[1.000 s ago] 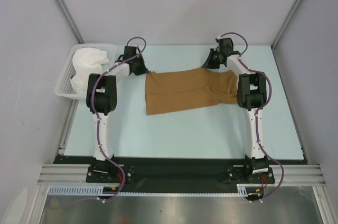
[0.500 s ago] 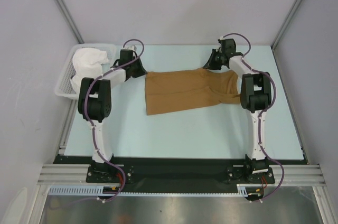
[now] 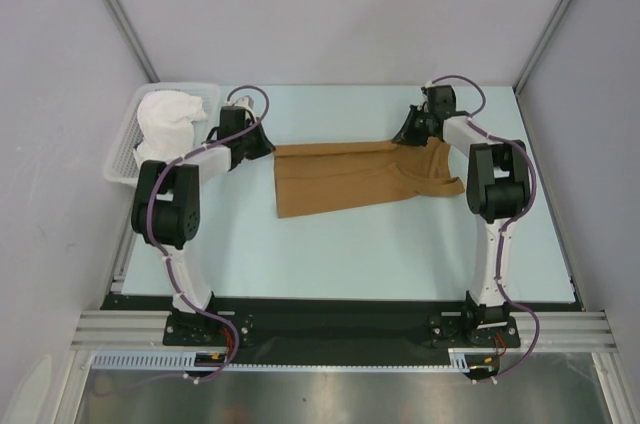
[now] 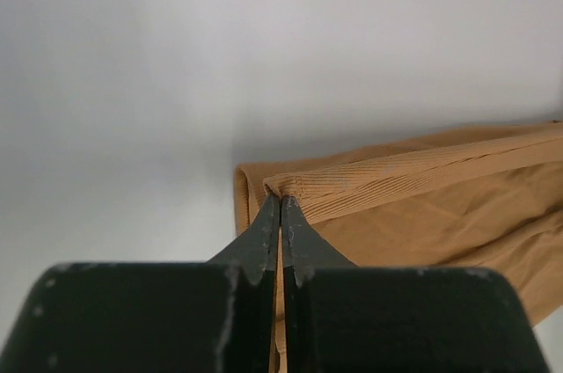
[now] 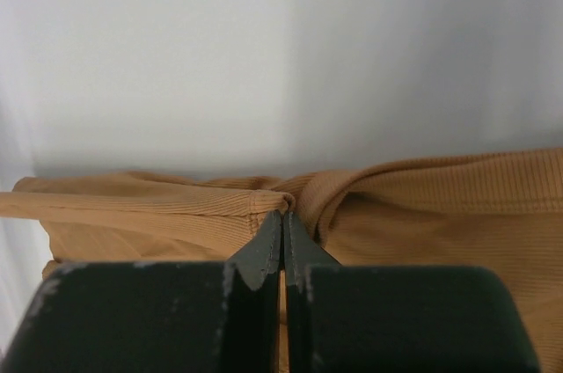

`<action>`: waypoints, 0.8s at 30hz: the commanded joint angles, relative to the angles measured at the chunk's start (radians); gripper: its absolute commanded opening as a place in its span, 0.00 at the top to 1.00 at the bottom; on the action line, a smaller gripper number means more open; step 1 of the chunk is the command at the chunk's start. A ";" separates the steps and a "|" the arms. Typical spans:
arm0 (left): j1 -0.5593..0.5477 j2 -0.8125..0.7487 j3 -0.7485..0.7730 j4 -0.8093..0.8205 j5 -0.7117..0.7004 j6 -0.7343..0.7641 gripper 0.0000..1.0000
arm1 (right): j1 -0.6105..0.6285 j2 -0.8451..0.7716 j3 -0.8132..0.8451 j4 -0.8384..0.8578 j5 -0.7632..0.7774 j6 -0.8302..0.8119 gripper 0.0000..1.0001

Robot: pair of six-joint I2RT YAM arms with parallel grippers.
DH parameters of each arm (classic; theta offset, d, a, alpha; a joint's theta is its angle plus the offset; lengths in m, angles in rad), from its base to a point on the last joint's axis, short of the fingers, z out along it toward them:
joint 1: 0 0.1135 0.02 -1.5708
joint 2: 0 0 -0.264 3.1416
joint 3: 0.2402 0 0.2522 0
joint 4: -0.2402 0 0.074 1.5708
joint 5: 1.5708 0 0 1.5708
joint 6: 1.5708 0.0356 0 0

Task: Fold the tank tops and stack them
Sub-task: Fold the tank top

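Pale table [image 3: 350, 264]: tan tank top [image 3: 350, 179], far corners clamped in closed left gripper [image 4: 281, 203], right gripper [image 5: 283, 215]; draw both nearward evenly.

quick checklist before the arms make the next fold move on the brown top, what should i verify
1. Left gripper shut on the far edge of the tan-brown ribbed cloth tank top: ok.
2. Right gripper shut on that same far edge: ok.
3. Far edge runs fairly straight between the two grips: ok.
4. How many cloth layers each gripper has pinched: cannot tell.
5. White cloth top out of the way, inside the white plastic lattice basket: ok.
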 commanded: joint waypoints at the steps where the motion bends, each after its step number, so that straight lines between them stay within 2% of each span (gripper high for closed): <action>1: 0.006 -0.094 -0.050 0.066 0.007 0.006 1.00 | -0.009 -0.085 -0.048 0.055 0.014 0.010 1.00; 9: -0.002 -0.183 -0.203 0.133 0.007 -0.027 1.00 | -0.009 -0.137 -0.165 0.098 0.020 0.021 1.00; 24: -0.036 -0.236 -0.286 0.136 -0.016 -0.030 1.00 | -0.011 -0.240 -0.326 0.164 0.057 0.044 0.99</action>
